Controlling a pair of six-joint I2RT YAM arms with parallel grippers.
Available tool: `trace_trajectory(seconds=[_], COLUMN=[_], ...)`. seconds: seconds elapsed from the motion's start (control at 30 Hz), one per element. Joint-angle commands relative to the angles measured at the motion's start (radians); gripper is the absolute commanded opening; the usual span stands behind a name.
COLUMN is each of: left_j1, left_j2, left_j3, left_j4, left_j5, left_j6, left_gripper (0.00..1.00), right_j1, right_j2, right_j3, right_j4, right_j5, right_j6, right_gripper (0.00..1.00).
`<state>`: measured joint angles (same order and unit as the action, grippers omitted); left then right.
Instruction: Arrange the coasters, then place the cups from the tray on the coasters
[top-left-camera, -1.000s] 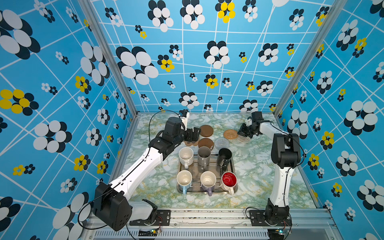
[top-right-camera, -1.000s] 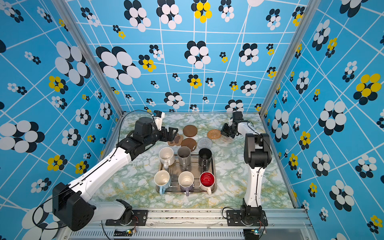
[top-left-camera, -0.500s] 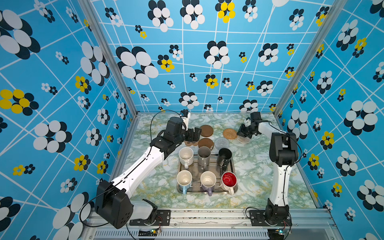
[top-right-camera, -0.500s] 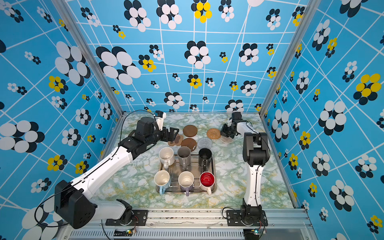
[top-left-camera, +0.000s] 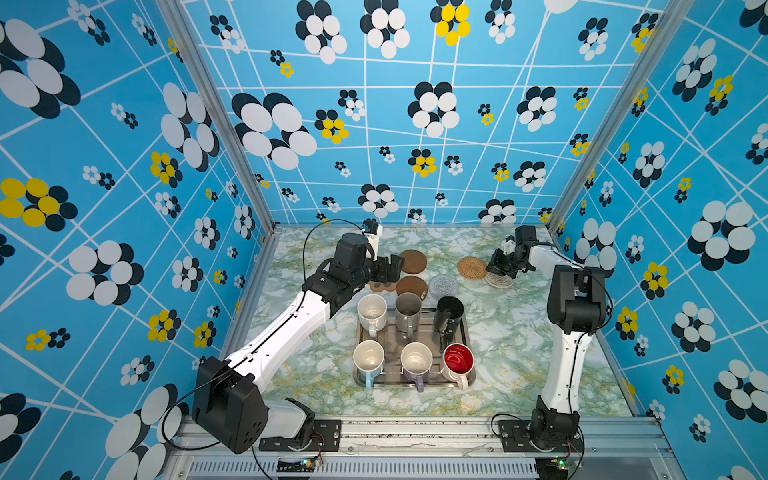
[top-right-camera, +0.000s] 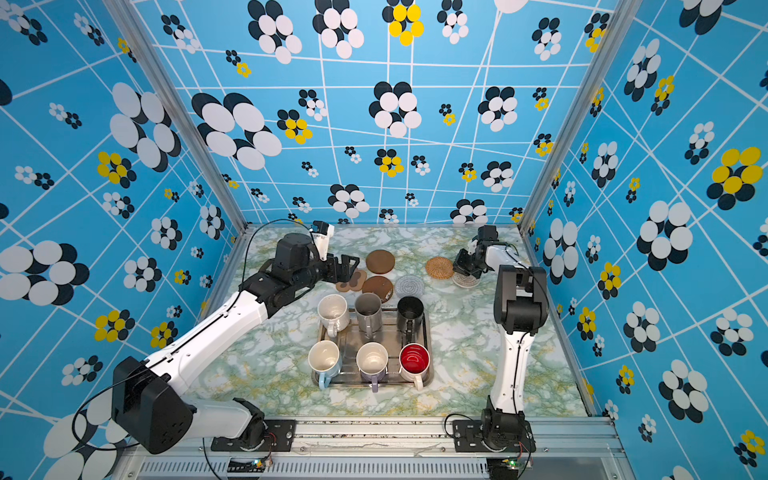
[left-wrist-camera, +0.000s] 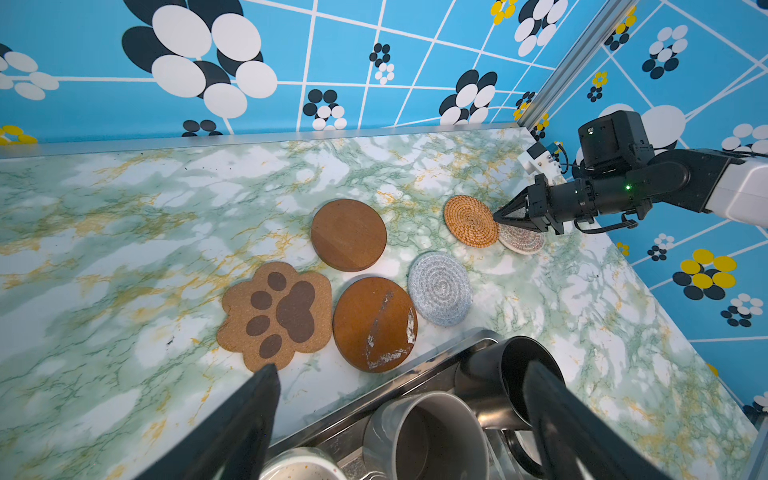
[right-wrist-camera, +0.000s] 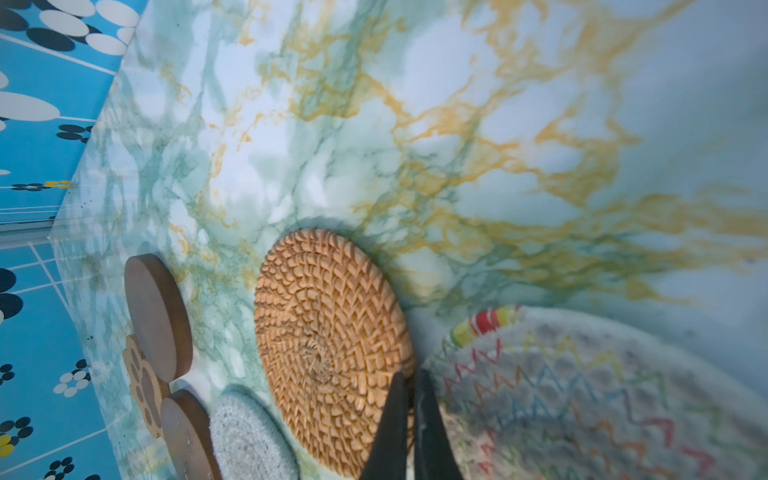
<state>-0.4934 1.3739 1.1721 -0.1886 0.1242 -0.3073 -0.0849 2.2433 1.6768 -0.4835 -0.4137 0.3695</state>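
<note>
mugs (top-left-camera: 407, 311) seated in silver metal tray (top-left-camera: 426, 334)
left pincer (top-left-camera: 394, 266) is held wide near the brown paw-shaped coaster (left-wrist-camera: 276, 311); right pincer (left-wrist-camera: 498, 216) is closed tight at the tan rattan round coaster (top-left-camera: 472, 267).

Both top views: high over the front edge, whole surface (top-left-camera: 519, 340) | left wrist: near, facing far right corner | right wrist: skimming the rattan coaster (right-wrist-camera: 328, 340), shared by all.

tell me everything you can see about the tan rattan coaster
The rattan coaster is a round, tan, flat mat woven in a spiral from its centre. It lies flat on the marbled table, nothing on it. Its edge meets a pale woven coaster with coloured zigzags; the right tool, shut, points at that seam.
</note>
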Motion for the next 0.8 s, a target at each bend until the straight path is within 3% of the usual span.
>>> trace_trajectory(seconds=[0.0,0.77], left_j1=[-0.008,-0.014], left_j2=[0.006,0.003], left_j3=[0.025,0.014], left_j4=[-0.008,0.000], left_j5=[0.007,0.005], left_j6=[-0.009,-0.013], left_gripper=[0.93,0.93], right_j1=[-0.013,0.030], right_j2=[-0.011,-0.060], right_j3=[-0.031,-0.031], right_j4=[-0.078,-0.099], right_j5=[0.081,0.016], right_j6=[-0.038,-0.043], right_gripper=[0.00,0.00])
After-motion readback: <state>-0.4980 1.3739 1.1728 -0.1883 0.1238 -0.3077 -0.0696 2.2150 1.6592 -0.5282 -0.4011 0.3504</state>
